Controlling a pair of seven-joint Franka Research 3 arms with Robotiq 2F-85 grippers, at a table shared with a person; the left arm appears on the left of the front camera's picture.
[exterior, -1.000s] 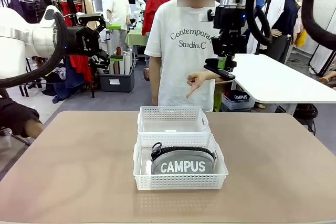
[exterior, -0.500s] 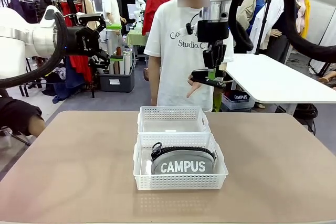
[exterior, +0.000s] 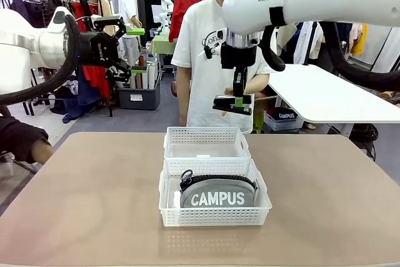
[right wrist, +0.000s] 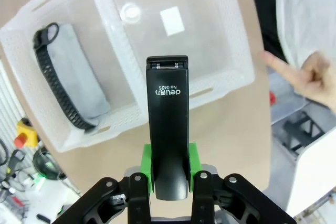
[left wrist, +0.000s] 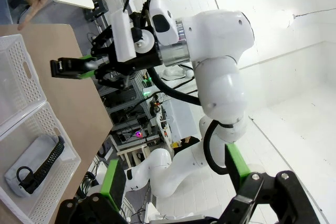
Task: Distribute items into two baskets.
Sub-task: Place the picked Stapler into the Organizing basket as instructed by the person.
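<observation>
Above the far basket (exterior: 206, 142), right fingers (exterior: 238, 100) clamp stapler (exterior: 232, 104).

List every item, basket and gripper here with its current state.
stapler: closed, held in the air over the table's far side.
right gripper: shut on the stapler.
left gripper: open, holding nothing, raised at the left.
pouch: zipped, lying in the near basket.
near basket: holds the pouch.
far basket: holds no item, only its label.
person's hand: pointing down with a finger.
</observation>
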